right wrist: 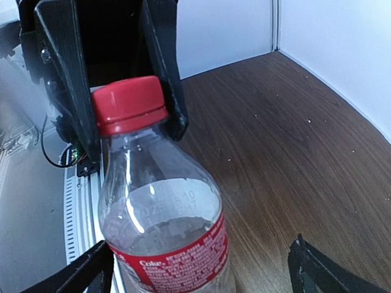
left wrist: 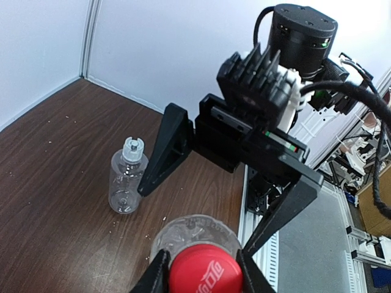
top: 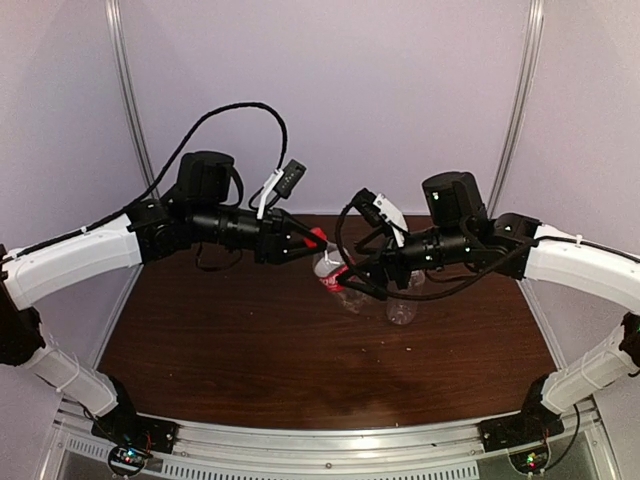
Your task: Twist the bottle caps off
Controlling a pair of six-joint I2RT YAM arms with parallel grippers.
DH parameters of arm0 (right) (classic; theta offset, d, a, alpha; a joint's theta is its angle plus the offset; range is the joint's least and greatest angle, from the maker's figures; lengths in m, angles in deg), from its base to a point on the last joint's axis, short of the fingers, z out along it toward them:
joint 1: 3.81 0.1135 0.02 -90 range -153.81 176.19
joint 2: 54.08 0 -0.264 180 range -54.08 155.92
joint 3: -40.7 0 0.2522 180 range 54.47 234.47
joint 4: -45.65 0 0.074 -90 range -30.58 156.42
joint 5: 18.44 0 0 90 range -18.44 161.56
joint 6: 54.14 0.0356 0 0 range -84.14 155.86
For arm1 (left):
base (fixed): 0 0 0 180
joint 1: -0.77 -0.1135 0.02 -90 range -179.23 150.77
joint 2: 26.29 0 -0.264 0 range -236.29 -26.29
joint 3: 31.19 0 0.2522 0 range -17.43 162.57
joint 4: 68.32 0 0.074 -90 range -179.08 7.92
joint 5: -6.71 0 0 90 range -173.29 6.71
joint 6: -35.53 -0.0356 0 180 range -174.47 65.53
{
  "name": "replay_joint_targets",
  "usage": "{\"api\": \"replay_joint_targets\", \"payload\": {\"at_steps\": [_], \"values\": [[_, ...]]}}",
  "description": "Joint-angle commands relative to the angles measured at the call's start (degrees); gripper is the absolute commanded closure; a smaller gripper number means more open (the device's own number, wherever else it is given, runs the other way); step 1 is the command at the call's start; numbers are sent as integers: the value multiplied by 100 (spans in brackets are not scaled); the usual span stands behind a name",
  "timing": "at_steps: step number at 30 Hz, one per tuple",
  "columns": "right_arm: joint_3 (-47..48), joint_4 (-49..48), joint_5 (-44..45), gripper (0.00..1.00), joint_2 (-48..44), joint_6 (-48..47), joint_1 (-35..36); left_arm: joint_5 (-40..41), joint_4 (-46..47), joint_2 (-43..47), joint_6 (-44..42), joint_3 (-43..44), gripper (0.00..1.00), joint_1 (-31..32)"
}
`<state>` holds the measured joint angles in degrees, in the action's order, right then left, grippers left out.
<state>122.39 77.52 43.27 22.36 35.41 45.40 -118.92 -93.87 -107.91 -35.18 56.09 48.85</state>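
My left gripper (left wrist: 204, 271) is shut on the red cap (left wrist: 204, 268) of the slim red-labelled bottle (right wrist: 165, 213). In the right wrist view its black fingers (right wrist: 162, 67) clamp the red cap (right wrist: 128, 104) from both sides. My right gripper (right wrist: 198, 274) is open, its jaws straddling the bottle's body, with a clear gap on the right side. In the top view the slim bottle (top: 333, 272) leans between the left gripper (top: 310, 240) and the right gripper (top: 352, 285). The wider clear bottle (left wrist: 126, 183) stands alone with its white cap (left wrist: 132, 145) on.
The brown wooden table (top: 230, 340) is walled in by white panels at the back and sides. The wider bottle (top: 402, 305) stands just under my right arm. A metal rail (top: 320, 440) runs along the near edge.
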Motion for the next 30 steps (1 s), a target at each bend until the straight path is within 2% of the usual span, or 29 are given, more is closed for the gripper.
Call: {"api": "replay_joint_targets", "payload": {"at_steps": [1,5,10,16,20,25,28,30], "values": [[232,-180,-263,1,184,-174,135,-297,617,200,199,-38,83,23],[247,-255,-431,1,273,-188,192,-274,703,200,257,-90,83,23],[169,-389,-355,7,256,-168,194,-281,796,230,308,-159,84,21],[110,-542,-400,23,217,-178,194,-277,837,260,340,-227,84,17],[58,-566,-459,25,278,-194,194,-324,948,283,409,-291,84,22],[-2,-713,-569,37,304,-184,192,-364,1007,352,420,-350,83,17],[-16,-819,-716,44,317,-138,192,-406,1125,417,418,-409,76,8],[-29,-885,-878,47,340,-75,198,-478,1146,459,398,-446,64,8]]}}
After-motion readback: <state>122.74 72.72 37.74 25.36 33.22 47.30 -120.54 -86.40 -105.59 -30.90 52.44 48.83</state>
